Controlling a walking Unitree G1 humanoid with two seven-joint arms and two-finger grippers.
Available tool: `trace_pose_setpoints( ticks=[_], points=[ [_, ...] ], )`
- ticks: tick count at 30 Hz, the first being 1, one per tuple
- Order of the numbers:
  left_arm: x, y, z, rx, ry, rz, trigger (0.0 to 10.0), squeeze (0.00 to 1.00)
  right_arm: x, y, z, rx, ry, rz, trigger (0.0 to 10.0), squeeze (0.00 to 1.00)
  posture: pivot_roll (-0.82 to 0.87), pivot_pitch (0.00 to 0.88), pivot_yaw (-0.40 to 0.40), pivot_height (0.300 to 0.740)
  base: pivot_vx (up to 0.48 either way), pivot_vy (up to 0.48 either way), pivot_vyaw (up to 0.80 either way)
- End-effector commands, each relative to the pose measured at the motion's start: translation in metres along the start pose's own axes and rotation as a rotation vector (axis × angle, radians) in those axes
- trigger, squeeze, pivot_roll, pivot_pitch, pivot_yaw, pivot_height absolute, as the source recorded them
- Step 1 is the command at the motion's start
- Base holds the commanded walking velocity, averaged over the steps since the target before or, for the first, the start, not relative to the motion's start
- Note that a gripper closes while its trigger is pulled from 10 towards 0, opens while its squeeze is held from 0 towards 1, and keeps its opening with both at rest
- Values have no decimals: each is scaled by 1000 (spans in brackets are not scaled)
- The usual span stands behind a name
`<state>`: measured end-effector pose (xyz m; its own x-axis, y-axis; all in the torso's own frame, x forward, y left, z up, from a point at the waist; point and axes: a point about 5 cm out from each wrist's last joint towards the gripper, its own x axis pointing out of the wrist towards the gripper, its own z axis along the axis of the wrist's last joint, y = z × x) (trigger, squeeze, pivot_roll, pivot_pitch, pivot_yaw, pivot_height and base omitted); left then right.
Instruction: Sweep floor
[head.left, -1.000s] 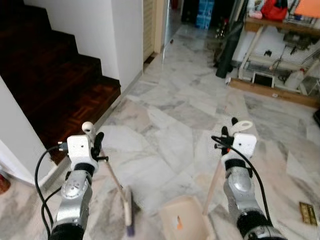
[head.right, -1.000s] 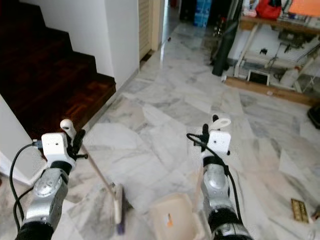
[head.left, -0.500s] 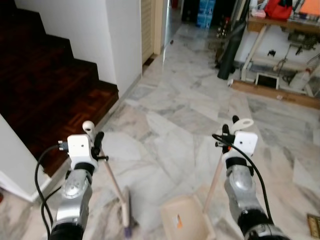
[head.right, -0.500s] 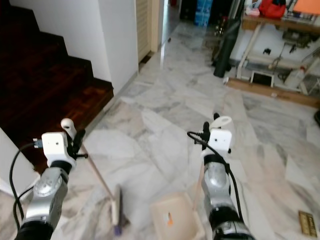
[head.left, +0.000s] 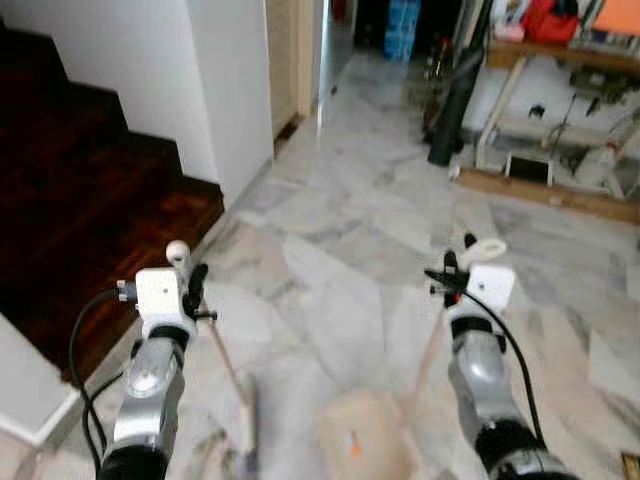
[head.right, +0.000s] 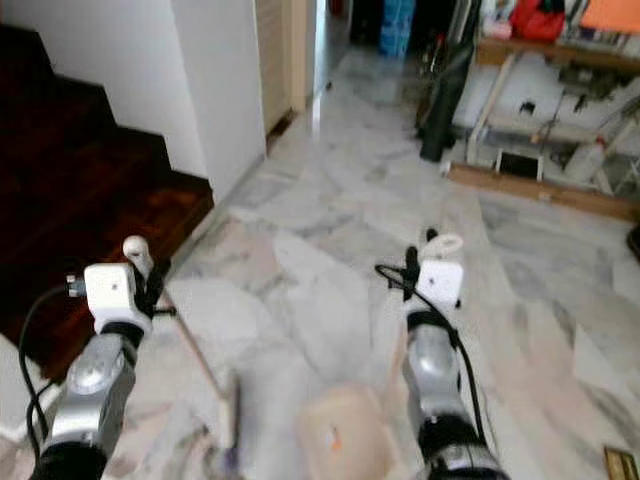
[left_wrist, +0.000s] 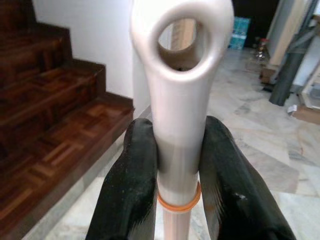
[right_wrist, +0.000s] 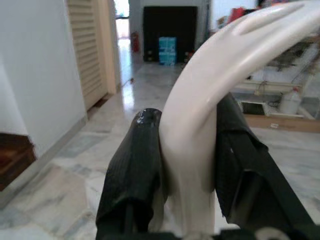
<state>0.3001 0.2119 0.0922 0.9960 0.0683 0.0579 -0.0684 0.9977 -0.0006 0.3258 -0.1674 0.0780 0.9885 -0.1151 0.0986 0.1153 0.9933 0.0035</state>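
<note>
My left gripper (left_wrist: 177, 170) is shut on the cream broom handle (left_wrist: 180, 90), whose end has a hanging loop. The broom's stick (head.left: 225, 365) slants down to its blurred head (head.left: 248, 440) on the marble floor (head.left: 340, 230). My right gripper (right_wrist: 187, 165) is shut on the curved cream handle of the dustpan (right_wrist: 210, 90). The dustpan's pale pan (head.left: 360, 445) rests on the floor between my two arms, with its stick (head.left: 428, 355) rising to the right gripper (head.left: 455, 272).
A dark wooden staircase (head.left: 80, 200) and white wall corner (head.left: 215, 90) lie at left. A louvred door (head.left: 285, 50) and a dark passage stand ahead. A wooden bench (head.left: 560, 120) with clutter and a leaning dark post (head.left: 455, 95) stand at the far right.
The whole view has shifted and blurred, so the camera is moving forward over the floor. Both grippers keep their holds on the broom and dustpan.
</note>
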Motion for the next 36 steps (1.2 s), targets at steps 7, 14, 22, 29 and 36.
trace_pose_setpoints(
  ticks=[7,14,22,29,36],
  points=[
    [5,-4,12,17,-51,-23,10000,0,3,0,8,22,-46,-7,10000,0,36,0,-19,740,388,0,0],
    [5,-4,12,16,-54,-30,10000,0,2,-1,7,23,-44,-9,10000,0,38,0,-19,740,386,0,0],
    [5,-4,13,19,-54,-34,10000,0,1,0,6,20,-42,-7,10000,0,40,0,-17,740,387,0,0],
    [6,-5,13,16,-53,-37,10000,0,2,0,6,23,-42,-7,10000,0,38,0,-15,740,387,0,0],
    [6,-5,13,17,-49,-39,10000,0,3,0,7,26,-44,-4,10000,0,37,0,-14,740,389,0,0]
  ],
)
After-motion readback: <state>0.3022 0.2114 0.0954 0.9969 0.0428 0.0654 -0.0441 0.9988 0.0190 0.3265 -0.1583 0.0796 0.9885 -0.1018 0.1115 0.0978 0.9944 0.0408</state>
